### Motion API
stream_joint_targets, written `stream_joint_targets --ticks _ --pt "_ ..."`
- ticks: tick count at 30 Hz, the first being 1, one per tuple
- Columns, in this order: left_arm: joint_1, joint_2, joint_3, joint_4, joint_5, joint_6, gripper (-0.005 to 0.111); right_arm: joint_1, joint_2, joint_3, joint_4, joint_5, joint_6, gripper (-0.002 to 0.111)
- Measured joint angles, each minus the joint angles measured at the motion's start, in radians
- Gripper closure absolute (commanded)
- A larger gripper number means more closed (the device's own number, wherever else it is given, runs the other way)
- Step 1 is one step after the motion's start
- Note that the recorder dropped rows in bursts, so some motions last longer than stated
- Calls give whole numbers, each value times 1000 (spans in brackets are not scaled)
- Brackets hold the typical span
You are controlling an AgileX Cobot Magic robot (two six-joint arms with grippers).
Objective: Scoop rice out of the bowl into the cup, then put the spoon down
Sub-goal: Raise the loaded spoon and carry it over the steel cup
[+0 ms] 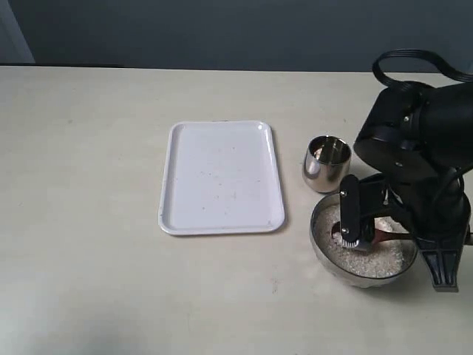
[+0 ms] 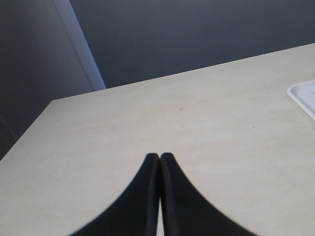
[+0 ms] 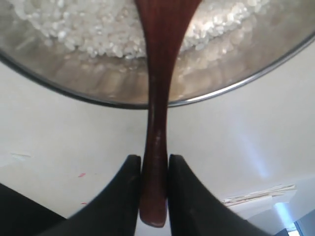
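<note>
So in the exterior view we've got a white tray point(image 1: 222, 177) lying flat in the middle of a pale table point(image 1: 89, 222), with just a few tiny specks on it. To its right stands the cup point(image 1: 326, 164), upright, and just beside it on the near side is the bowl point(image 1: 322, 251). They're so close we can't tell whether they touch. The bowl has rice point(image 1: 384, 262) spread across the bottom. The black arm point(image 1: 421, 140) hangs over the bowl's right side, and the right claw point(image 1: 357, 235) is just outside the rim, to the bowl's right. We can see bits of the reddish-brown spoon point(image 1: 381, 237) poking out on either side of the wrist's black camera mount, over the rice.

In the left wrist view, the left claw point(image 2: 160, 158) has its two black tips pressed together with nothing between them. It's above bare table point(image 2: 197, 113), and a corner of the tray point(image 2: 305, 96) peeks in at the edge.

The right wrist view is the clearest one. The right claw point(image 3: 153, 162) is clamped on the spoon point(image 3: 157, 98) near the end of its slim handle, one finger on each side. The handle runs over the bowl's rim point(image 3: 64, 91) and widens out over the rice point(image 3: 88, 29). The scooping end is cut off by the edge of the picture, so we can't say whether it's loaded.
</note>
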Motion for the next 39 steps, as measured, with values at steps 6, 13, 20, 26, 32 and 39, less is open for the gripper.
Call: stream_joint_targets --ticks 6,13,20,26,32,39 --pt "0 0 0 0 0 0 106 0 -28 0 0 2 -5 109" --pt "0 0 0 0 0 0 106 0 -28 0 2 2 -9 109" --pt "0 0 0 0 0 0 106 0 -28 0 2 2 -9 109" --pt "0 0 0 0 0 0 106 -91 -30 -33 39 2 -16 109" --pt "0 0 0 0 0 0 106 -99 -38 -105 93 1 -54 109" --pt "0 0 0 0 0 0 106 -131 -38 -110 124 1 -80 109"
